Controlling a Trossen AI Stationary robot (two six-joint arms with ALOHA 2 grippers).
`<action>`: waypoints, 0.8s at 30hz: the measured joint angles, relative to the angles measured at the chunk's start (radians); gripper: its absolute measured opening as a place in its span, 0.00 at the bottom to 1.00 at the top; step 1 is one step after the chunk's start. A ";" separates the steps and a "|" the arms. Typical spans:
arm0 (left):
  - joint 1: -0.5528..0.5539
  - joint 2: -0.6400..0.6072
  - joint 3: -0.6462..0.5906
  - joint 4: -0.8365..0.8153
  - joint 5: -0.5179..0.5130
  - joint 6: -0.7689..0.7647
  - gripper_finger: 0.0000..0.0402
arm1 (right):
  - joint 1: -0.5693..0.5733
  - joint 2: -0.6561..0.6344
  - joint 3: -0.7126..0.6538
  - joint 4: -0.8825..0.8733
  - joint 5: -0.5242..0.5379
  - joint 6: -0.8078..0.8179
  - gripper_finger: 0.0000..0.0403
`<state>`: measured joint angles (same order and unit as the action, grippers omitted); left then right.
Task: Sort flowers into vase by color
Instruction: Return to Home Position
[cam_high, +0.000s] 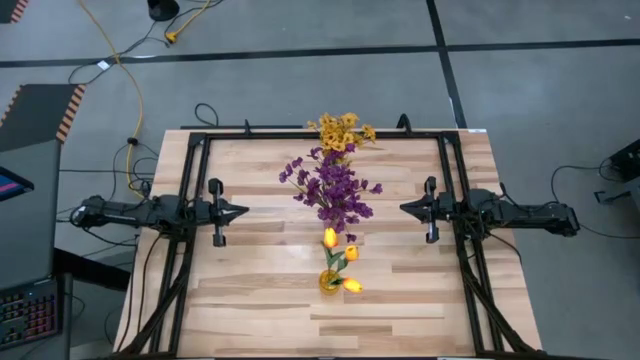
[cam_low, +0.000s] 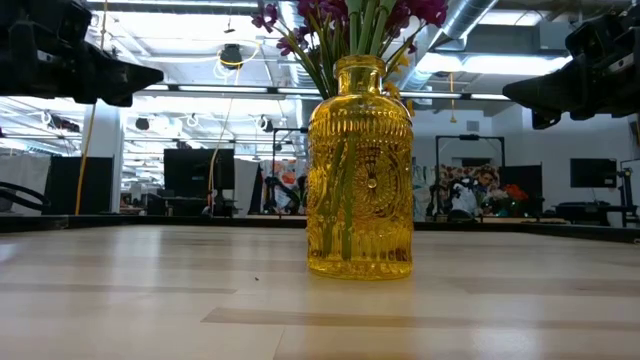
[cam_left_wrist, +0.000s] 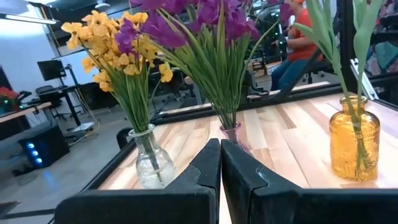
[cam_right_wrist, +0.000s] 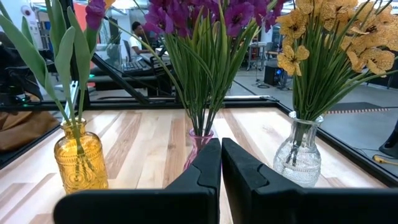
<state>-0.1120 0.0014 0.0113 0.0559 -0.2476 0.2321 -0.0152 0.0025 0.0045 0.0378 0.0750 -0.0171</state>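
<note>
Three vases stand in a row down the table's middle. A clear glass vase (cam_left_wrist: 149, 163) at the far end holds small yellow clustered flowers (cam_high: 341, 131). A pink vase (cam_right_wrist: 198, 147) in the middle holds purple blossoms (cam_high: 334, 189). An amber vase (cam_low: 360, 170) near the front holds yellow-orange tulips (cam_high: 338, 262). All stems stand upright in the vase necks. My left gripper (cam_high: 243, 211) is shut and points level at the row from the table's left. My right gripper (cam_high: 404, 208) is shut and points level from the right. Neither touches anything.
A black frame (cam_high: 195, 180) runs along the table's left, far and right sides under both arms. Bare wood (cam_high: 260, 300) lies to the left and right of the amber vase. A seated person (cam_left_wrist: 298, 43) shows in the room beyond the table.
</note>
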 joint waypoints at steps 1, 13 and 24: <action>0.000 0.001 0.000 0.000 -0.002 0.000 0.00 | 0.000 0.000 0.000 0.000 0.000 0.000 0.11; 0.000 0.003 0.000 0.000 0.001 -0.007 0.00 | 0.000 0.000 0.000 0.000 0.000 0.000 0.11; 0.000 0.003 0.000 0.002 -0.001 -0.010 0.00 | 0.000 0.000 0.000 0.000 0.000 0.000 0.11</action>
<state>-0.1116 0.0040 0.0113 0.0574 -0.2481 0.2218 -0.0152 0.0029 0.0044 0.0378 0.0750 -0.0174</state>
